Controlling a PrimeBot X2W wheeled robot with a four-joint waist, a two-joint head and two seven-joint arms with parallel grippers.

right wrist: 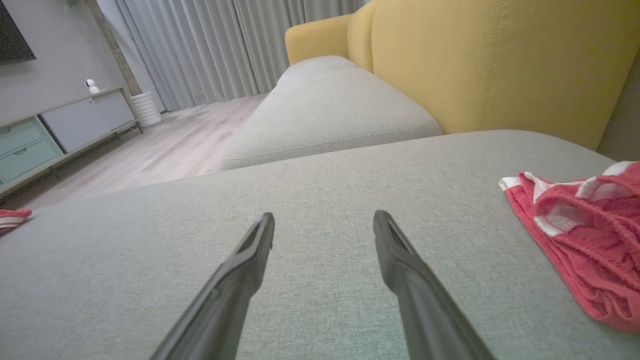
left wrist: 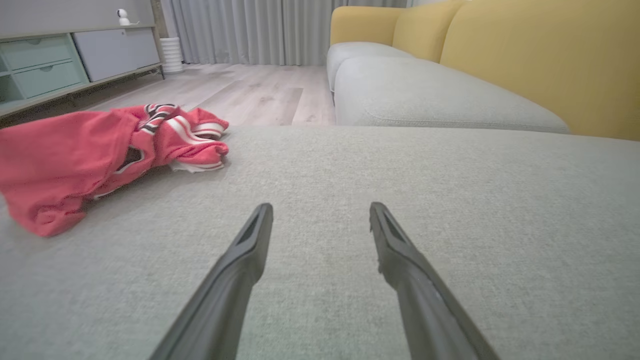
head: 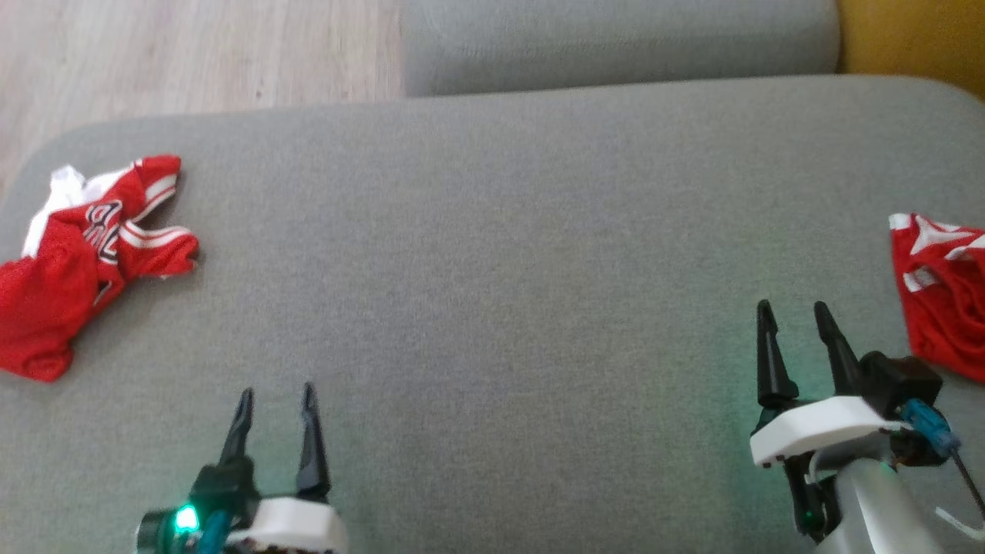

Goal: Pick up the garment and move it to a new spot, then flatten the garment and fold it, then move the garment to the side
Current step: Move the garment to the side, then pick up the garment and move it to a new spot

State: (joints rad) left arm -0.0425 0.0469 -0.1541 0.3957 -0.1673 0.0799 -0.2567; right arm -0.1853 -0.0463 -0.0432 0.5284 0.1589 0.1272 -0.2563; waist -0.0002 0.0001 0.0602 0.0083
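1. Toward the near left corner of the grey seat cushion (head: 539, 231), the left gripper (head: 277, 390) hangs over bare fabric. Its two dark fingers are spread apart with nothing between them.
2. Toward the near right and a little farther in, the right gripper (head: 792, 306) is likewise spread and empty.
3. Just beside it, at the right edge, a striped red garment (head: 943, 292) lies bunched, partly cut off by the picture's border.
4. At the left edge, well apart from the left gripper, a crumpled red jersey (head: 73, 261) with white trim lies in a heap.
5. Past the far edge are a second grey cushion (head: 616, 38), a yellow backrest (head: 908, 35) and wooden floor (head: 192, 46).
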